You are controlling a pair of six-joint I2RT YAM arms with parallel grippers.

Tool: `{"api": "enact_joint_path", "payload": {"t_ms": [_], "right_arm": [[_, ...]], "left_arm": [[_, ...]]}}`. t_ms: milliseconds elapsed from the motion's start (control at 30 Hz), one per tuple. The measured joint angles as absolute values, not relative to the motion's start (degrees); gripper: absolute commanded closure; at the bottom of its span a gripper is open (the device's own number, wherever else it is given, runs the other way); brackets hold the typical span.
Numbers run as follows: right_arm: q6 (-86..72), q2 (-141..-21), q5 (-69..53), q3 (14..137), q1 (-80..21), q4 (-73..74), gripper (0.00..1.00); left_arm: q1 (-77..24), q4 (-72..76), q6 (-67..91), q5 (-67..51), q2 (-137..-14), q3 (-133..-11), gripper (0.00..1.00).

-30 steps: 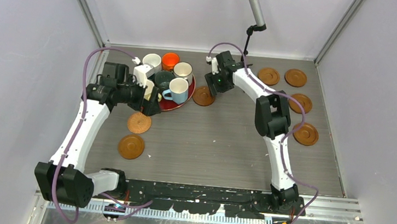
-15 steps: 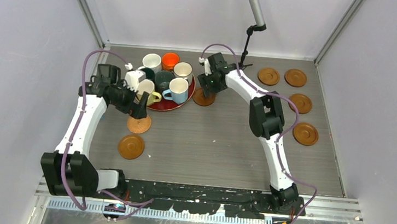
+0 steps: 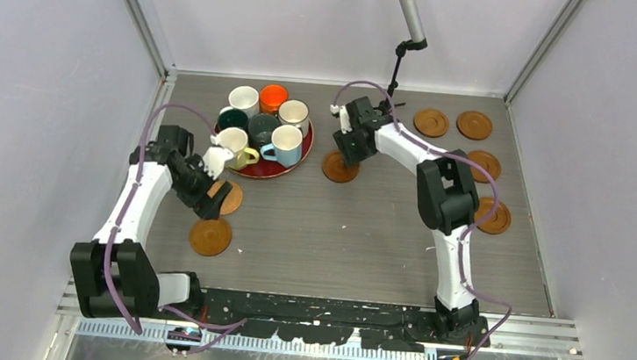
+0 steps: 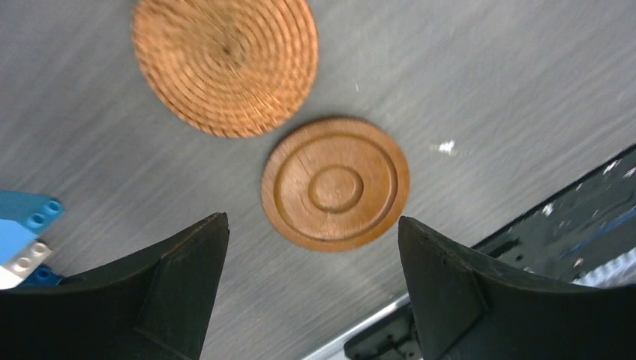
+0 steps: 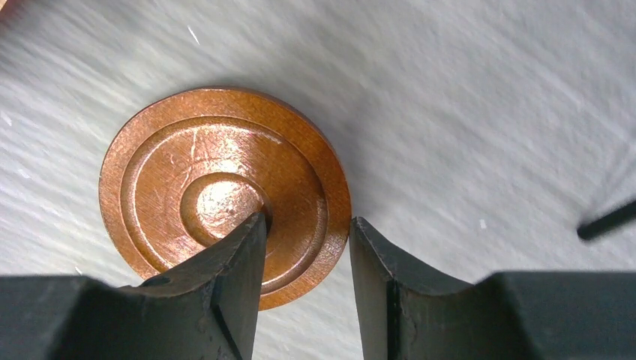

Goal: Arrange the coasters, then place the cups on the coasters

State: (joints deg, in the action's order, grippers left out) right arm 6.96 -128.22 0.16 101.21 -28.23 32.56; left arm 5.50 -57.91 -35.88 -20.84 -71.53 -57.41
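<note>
since a second ago the left claw (image 3: 210, 203) has been drawn back from the cups on the tray (image 3: 279, 172) toward the near side, and its jaws have been narrowed a little; the right claw (image 3: 347, 152) has been narrowed much more and shifted slightly right, with the middle coaster (image 3: 340, 170) moved along under it, away from the tray. in the left wrist view the left claw (image 4: 311, 223) is held wide and nothing is gripped; the near coaster (image 4: 335, 184) is seen flat on the table (image 4: 487, 90) in the gap between the fingers, with the woven coaster (image 4: 225, 67) just beside it. from above, the left claw is seen well above the table over the near-left edge of the woven coaster (image 3: 230, 196), with the near coaster (image 3: 210, 235) nearer the bases. in the right wrist view the right claw (image 5: 307, 232) is set narrow astride the rim of the middle coaster (image 5: 217, 187), one finger (image 5: 232, 285) over the inner rings and the other at the outer edge; whether the rim is actually pinched cannot be told. the cups are grouped at the tray: the yellow cup (image 3: 235, 143), blue cup (image 3: 285, 144), grey-green cup (image 3: 262, 128), teal cup (image 3: 233, 120) and cream cup (image 3: 293, 113) on it, the white cup (image 3: 243, 100) and orange cup (image 3: 273, 98) at its far edge. four more coasters (image 3: 431, 122) (image 3: 474, 124) (image 3: 484, 165) (image 3: 494, 216) are laid along the right side, the nearest partly hidden by the right arm.
</note>
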Motion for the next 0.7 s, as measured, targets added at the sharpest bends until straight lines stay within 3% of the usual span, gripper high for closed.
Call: {"api": "enact_joint_path", "payload": {"t_ms": [333, 700], "right_arm": [[8.8, -116.1, -1.6, 82.9, -17.7, 30.7, 0.56], [12.4, -112.0, -3.2, 77.1, -5.5, 29.7, 0.57]], "left_arm": [[4.4, -61.7, -52.3, -14.2, -70.9, -47.1, 0.36], [-8.7, -55.3, -55.4, -6.9, -73.6, -39.1, 0.46]]}}
